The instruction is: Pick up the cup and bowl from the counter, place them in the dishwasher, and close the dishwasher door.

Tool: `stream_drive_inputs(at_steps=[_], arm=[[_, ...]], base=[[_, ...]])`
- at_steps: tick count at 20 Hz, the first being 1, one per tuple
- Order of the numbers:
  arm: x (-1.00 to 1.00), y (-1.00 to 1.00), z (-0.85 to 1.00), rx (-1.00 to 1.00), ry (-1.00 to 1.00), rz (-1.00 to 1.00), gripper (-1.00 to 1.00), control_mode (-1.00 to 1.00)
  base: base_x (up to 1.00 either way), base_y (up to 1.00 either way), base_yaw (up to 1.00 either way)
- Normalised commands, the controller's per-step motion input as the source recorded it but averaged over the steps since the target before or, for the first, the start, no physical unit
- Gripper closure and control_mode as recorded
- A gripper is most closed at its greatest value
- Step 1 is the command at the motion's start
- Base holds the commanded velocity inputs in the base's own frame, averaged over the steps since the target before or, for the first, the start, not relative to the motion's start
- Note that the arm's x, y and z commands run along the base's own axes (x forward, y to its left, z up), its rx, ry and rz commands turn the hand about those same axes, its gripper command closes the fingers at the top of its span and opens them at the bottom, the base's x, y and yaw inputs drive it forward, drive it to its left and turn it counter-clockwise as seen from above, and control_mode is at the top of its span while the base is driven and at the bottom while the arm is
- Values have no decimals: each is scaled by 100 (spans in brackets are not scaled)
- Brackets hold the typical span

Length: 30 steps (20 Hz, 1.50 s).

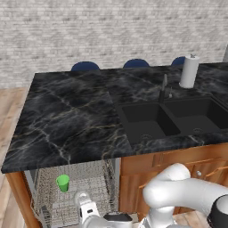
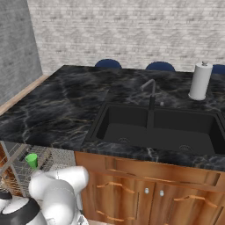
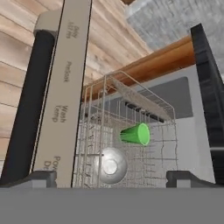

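You have the gripper point(image 3: 111, 178) spread wide and holding nothing, its two dark fingertips point(image 3: 37, 178) standing well apart at the bottom of the hand view. Just ahead of it lies the long black bar handle point(image 3: 28, 105) beside the beige control strip of the dishwasher door point(image 3: 65, 96). Beyond that you see the grey wire rack point(image 3: 131, 144) of the under-counter dishwasher point(image 1: 75, 191). The small bright green plastic cup point(image 3: 135, 134) stands upright in that rack, and the pale grey-white speckled rounded bowl point(image 3: 110, 165) sits just beside it, nearer the gripper. Above, the black marble table point(image 1: 71, 116) carries a black double sink point(image 1: 173, 116) and a tall white paper-towel roll point(image 1: 189, 71).
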Motion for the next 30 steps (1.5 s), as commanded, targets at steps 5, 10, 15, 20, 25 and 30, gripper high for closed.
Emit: stream_drive_inputs(at_steps=[5,10,15,20,25,30], arm=[[-45,8,0,-14,-28,-5,-100,-100],[-44,1,0,-10,-36,-6,-100,-100],[-7,2,-29,-4,-24,-4,-100,-100],[0,10,-69,-3,-17,0,-100,-100],[0,48,-66,0,-15,0,-100,-100],[7,50,-76,0,-12,0,-100,-100]], base=[[0,0,0],[0,0,0],[0,0,0],[0,0,0],[0,0,0],[0,0,0]])
